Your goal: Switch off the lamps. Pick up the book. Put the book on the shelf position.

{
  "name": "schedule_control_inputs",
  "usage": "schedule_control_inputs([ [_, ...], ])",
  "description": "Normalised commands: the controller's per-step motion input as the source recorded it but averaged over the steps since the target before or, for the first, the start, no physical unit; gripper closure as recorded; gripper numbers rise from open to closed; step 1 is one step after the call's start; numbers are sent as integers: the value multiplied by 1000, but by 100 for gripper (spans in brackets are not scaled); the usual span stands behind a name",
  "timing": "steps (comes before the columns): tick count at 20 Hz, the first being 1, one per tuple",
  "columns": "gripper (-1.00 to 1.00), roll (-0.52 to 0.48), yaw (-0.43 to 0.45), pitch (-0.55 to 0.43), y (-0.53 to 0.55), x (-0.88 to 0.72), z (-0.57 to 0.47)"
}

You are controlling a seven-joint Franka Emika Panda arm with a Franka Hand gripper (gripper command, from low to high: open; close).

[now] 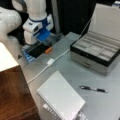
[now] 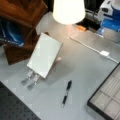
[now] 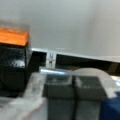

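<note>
Up close in wrist view, claw (image 3: pixel 74 93) pressed closed, lit lamp (image 2: pixel 68 10) elsewhere.

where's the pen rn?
The pen lies flat on the grey table in both front views, between the book and the grey compartment box, touching neither.

fingers (image 3: pixel 74 87) together (arm low)

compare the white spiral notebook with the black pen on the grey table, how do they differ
The white spiral notebook is broad, flat and pale; the black pen is thin and dark. The notebook leans tilted on a metal strip stand; the pen lies flat on the grey table. The gripper holds neither.
</note>
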Motion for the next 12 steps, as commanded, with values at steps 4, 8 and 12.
schedule_control_inputs([
  [4, 100, 108, -189, -348, 178, -277, -430],
  [8, 100, 93, -167, -353, 151, -315, -508],
  [12, 100, 77, -154, -358, 77, -382, -507],
])
